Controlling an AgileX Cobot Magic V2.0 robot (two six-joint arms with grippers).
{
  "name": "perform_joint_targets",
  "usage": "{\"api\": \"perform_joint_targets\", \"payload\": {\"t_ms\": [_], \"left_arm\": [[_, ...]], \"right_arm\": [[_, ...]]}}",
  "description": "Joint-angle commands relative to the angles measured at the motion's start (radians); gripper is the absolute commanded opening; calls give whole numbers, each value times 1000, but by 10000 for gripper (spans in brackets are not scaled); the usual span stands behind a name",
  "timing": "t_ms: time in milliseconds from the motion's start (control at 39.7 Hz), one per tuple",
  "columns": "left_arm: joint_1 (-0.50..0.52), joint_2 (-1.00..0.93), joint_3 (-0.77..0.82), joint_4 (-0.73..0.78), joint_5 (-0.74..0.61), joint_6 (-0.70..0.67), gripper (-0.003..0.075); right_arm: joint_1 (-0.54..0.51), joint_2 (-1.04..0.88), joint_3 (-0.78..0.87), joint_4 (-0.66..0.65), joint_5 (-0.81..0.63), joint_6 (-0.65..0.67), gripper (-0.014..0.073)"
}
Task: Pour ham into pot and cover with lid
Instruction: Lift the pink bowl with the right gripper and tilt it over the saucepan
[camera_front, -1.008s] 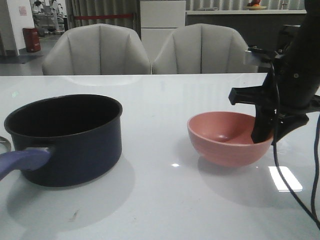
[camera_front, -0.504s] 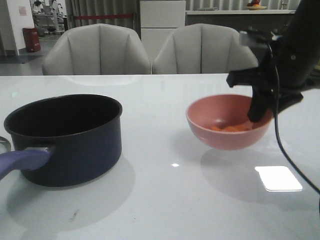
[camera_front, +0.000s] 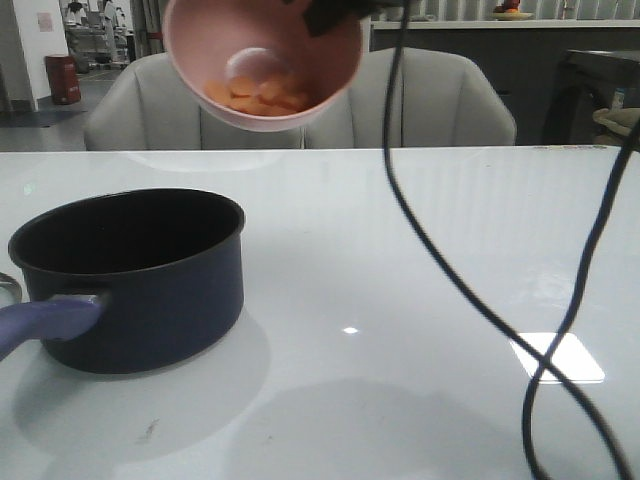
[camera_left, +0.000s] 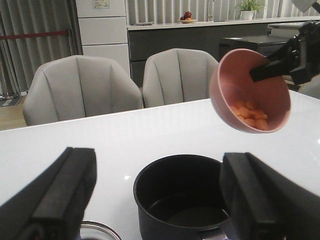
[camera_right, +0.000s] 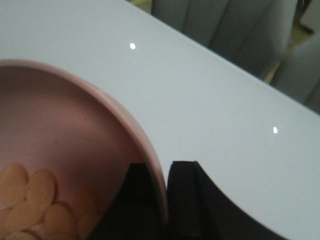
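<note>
One pot (camera_front: 130, 275) stands on the table (camera_front: 420, 250). One pink bowl (camera_front: 262, 62), tilted above it, holds several ham slices (camera_front: 255, 96), uncountable. Right gripper (camera_right: 165, 200) pinches the bowl rim. Left gripper (camera_left: 157, 200) gapes wide, empty. Lid edge (camera_left: 95, 231) barely visible.

Right gripper (camera_right: 162, 200) now carrying pink bowl (camera_front: 262, 62) high above table, no longer resting low at table's right side as second ago. Jaws pinching bowl rim, one finger inside, one outside. Bowl is tilting, mouth turning toward camera, where before it sat level. Ham (camera_front: 255, 95) is sliding into heap at lowest part of bowl, below gripper. Bowl now hanging above and to right of pot (camera_front: 130, 275). Gripper cable (camera_front: 450, 280) now trailing across front view, arm mostly gone from it.
</note>
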Motion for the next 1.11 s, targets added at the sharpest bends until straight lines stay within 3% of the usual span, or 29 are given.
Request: {"api": "perform_joint_targets", "payload": {"t_ms": [0, 151, 328, 454, 605, 731, 1084], "left_arm": [[-8, 13, -29, -3, -76, 0, 556], [-8, 13, -29, -3, -76, 0, 556], [-8, 13, -29, -3, -76, 0, 556], [-8, 13, -29, -3, -76, 0, 556], [-8, 13, -29, -3, -76, 0, 556], [-8, 13, -29, -3, -76, 0, 556], [-8, 13, -29, -3, -72, 0, 556]], "right_arm": [[30, -25, -36, -58, -256, -20, 139], [57, 20, -36, -58, -442, -128, 139], [104, 100, -35, -39, -655, -349, 139], [158, 170, -35, 34, -830, -544, 139], [222, 239, -21, 159, -1138, -784, 139], [232, 280, -8, 174, -1286, -809, 139], [222, 375, -5, 289, -1324, -808, 139]]}}
